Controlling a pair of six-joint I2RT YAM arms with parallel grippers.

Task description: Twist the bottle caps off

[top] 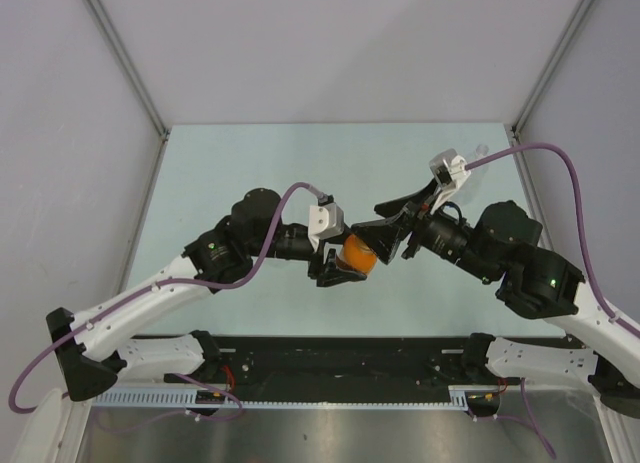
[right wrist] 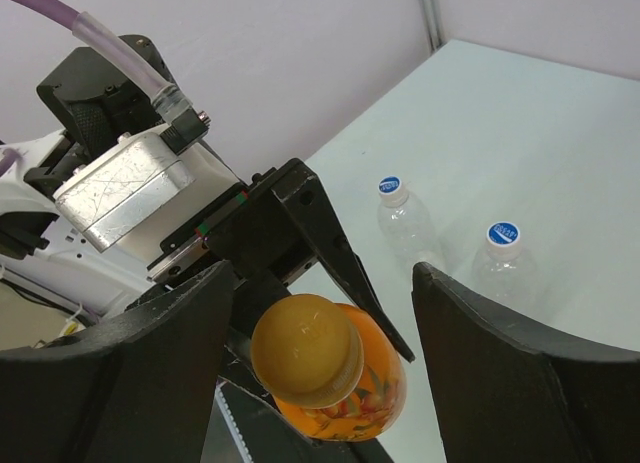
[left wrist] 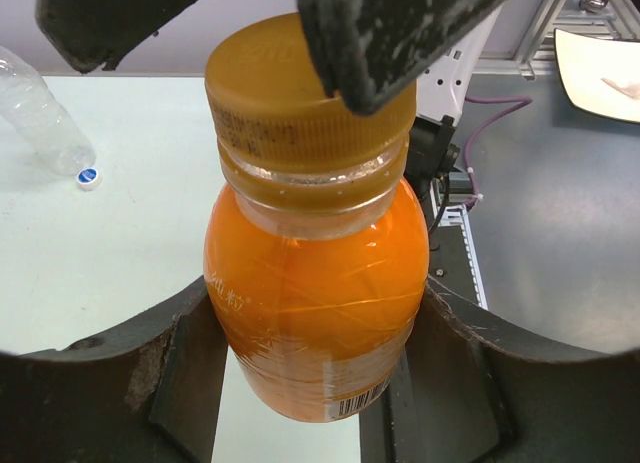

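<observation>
My left gripper [left wrist: 312, 378] is shut on the body of the orange bottle [left wrist: 315, 293] and holds it above the table, at the middle of the top view [top: 358, 255]. Its plain orange cap [left wrist: 300, 93] sits on the neck. My right gripper [right wrist: 330, 363] is open, with one finger on each side of the orange cap [right wrist: 305, 348]; there is a small gap on the left and a wider gap on the right. Two clear bottles [right wrist: 405, 223] [right wrist: 505, 273] stand on the table beyond, with blue caps [right wrist: 390, 186] [right wrist: 503, 234] on them.
A clear bottle [left wrist: 35, 108] with a blue cap [left wrist: 88, 177] at its end lies on the pale green table [left wrist: 110, 253]. A white dish [left wrist: 600, 73] sits on the grey surface off the table. Grey walls enclose the table [top: 250, 163].
</observation>
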